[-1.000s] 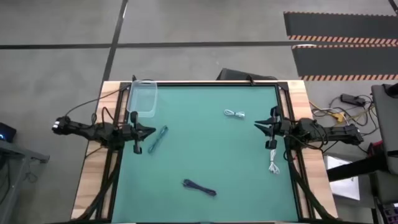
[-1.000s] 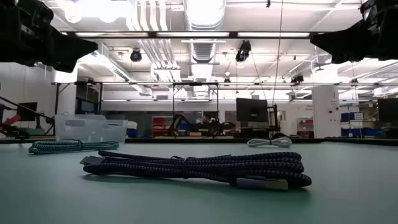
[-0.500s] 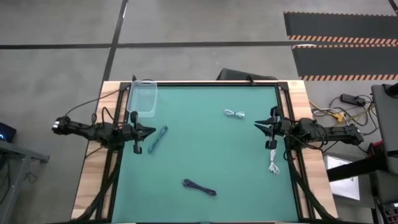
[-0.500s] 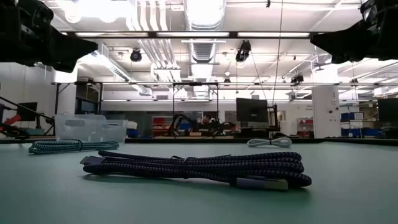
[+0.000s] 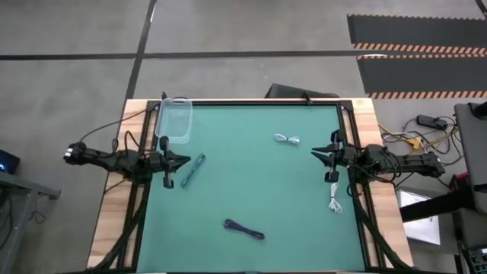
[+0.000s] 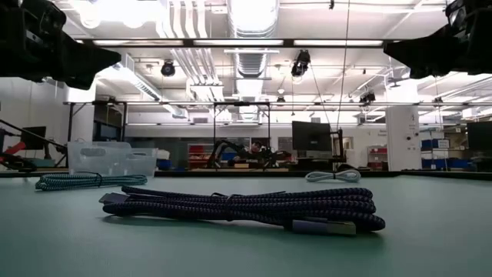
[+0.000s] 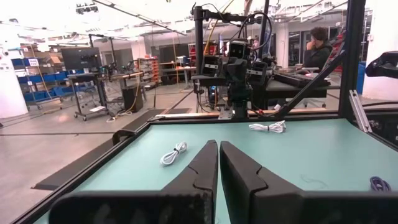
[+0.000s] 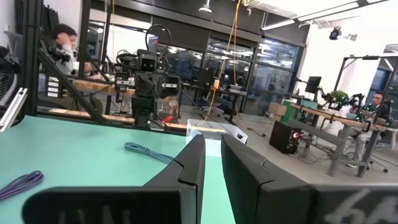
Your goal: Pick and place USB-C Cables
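Observation:
Four bundled cables lie flat on the green mat. The teal cable (image 5: 192, 170) is just beside my left gripper (image 5: 185, 160), which hovers shut and empty at the table's left. One white cable (image 5: 287, 139) lies at the far middle, and another white cable (image 5: 335, 199) lies by the right edge, near my right gripper (image 5: 313, 153). My right gripper hovers empty with a narrow gap between its fingers (image 8: 212, 152). The dark purple-black cable (image 5: 243, 229) lies near the front edge and fills the low view (image 6: 238, 208).
A clear plastic container (image 5: 174, 120) stands at the far left corner of the mat, behind my left gripper. Wooden borders (image 5: 112, 221) run along the mat's left and right sides. Open mat lies in the middle between the two grippers.

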